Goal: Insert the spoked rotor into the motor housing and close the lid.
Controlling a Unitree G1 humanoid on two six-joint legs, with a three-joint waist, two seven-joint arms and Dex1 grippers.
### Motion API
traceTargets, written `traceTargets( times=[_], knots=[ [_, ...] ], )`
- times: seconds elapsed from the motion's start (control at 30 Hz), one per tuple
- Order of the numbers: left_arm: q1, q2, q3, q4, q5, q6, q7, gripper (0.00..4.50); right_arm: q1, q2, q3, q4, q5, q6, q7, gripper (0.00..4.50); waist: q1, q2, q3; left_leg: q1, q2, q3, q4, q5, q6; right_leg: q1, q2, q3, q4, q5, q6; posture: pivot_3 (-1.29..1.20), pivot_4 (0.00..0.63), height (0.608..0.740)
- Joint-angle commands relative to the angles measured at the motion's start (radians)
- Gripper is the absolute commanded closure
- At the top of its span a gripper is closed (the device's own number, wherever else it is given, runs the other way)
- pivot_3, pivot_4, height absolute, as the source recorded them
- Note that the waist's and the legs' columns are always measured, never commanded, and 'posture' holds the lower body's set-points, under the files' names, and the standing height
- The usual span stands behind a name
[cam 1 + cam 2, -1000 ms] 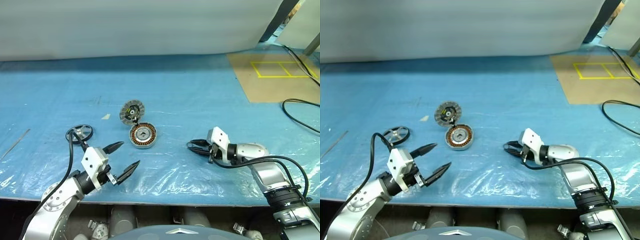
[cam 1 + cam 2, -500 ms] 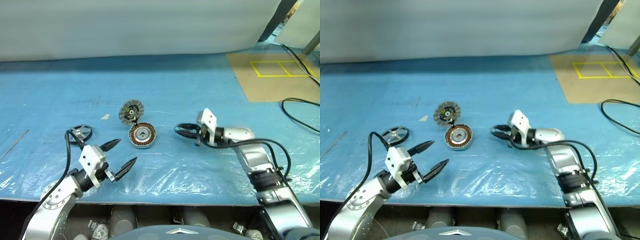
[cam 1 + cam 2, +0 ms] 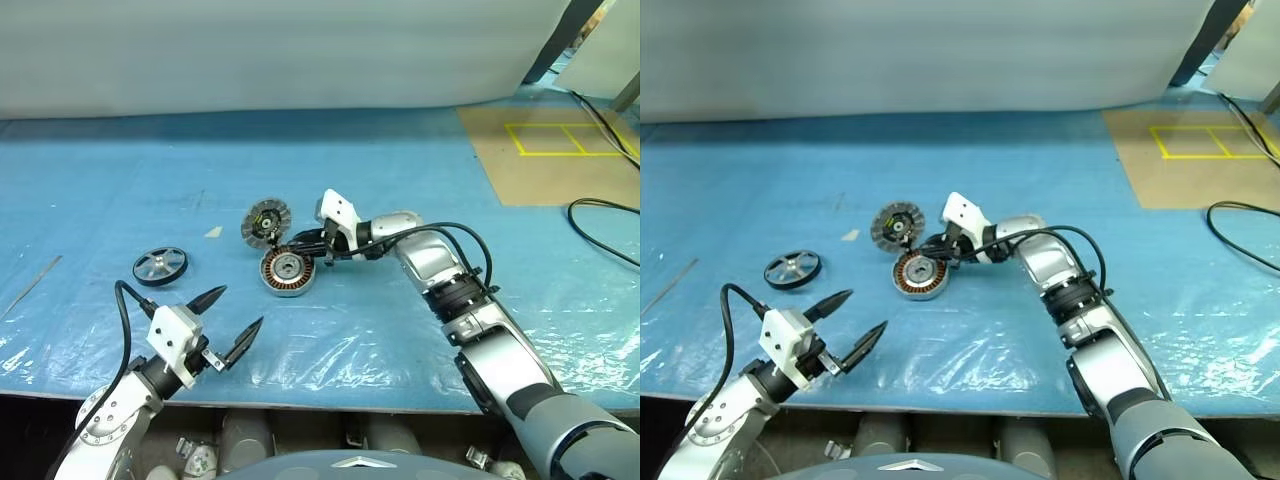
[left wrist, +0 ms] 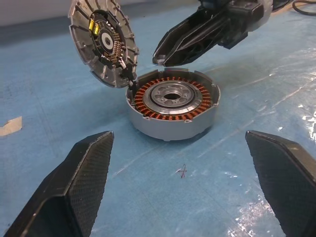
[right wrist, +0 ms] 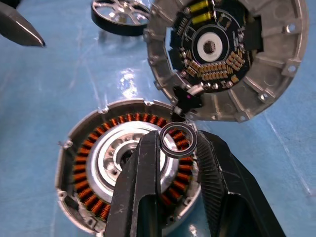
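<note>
The motor housing (image 3: 288,271), a round silver puck ringed with copper windings, sits mid-table. Its ribbed grey lid (image 3: 265,221) stands tilted up at the housing's far-left edge, circuit side showing (image 5: 266,64). The spoked rotor (image 3: 160,266) lies flat on the blue sheet to the left, apart from both grippers. My right gripper (image 5: 178,140) hangs just over the housing's (image 5: 89,163) far rim, shut on a small dark ring (image 5: 170,144). My left gripper (image 3: 222,322) is open and empty near the table's front edge, pointing at the housing (image 4: 173,106).
A blue plastic sheet (image 3: 400,180) covers the table. A brown board with yellow tape (image 3: 545,150) and a black cable (image 3: 600,215) lie at the far right. A white scrap (image 3: 212,233) rests left of the lid, and a thin rod (image 3: 30,285) at the left edge.
My right arm has swept left across the table from the right front and risen, ending over the housing with its fingers still shut. The left gripper has barely moved.
</note>
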State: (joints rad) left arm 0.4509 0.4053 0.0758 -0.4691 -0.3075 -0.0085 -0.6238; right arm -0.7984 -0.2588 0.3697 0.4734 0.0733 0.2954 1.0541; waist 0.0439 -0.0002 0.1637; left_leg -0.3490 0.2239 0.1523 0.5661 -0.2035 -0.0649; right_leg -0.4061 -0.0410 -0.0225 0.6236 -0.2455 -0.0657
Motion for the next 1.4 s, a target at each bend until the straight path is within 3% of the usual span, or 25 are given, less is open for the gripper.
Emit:
traceTargets(
  times=[0.03,0.73,1.4],
  knots=[
    [0.010,-0.012,0.000,-0.002,0.014,-0.047,0.009,0.00,-0.022,0.010,0.010,0.028,-0.023,-0.067,0.023,3.86,-0.001,0.000,0.000,0.000,0.000,0.000,0.000,0.000,0.000,0.000,0.000,0.000,0.000,0.000,0.000,0.00,0.150,0.740],
    [-0.005,-0.007,-0.004,0.047,0.025,-0.074,0.000,0.00,0.039,0.023,0.067,-0.012,-0.102,-0.165,0.092,3.86,-0.003,0.000,0.000,0.000,0.001,0.000,0.000,0.000,0.000,-0.001,0.000,0.000,0.001,0.000,0.000,0.00,0.150,0.740],
    [-0.017,-0.004,-0.007,0.038,0.022,-0.053,0.004,0.00,0.033,0.033,0.055,0.009,-0.117,-0.169,0.064,3.86,-0.003,0.000,0.000,0.000,0.001,0.000,0.000,0.000,0.000,0.000,0.000,0.000,0.002,0.000,0.000,0.00,0.150,0.740]
  ],
)
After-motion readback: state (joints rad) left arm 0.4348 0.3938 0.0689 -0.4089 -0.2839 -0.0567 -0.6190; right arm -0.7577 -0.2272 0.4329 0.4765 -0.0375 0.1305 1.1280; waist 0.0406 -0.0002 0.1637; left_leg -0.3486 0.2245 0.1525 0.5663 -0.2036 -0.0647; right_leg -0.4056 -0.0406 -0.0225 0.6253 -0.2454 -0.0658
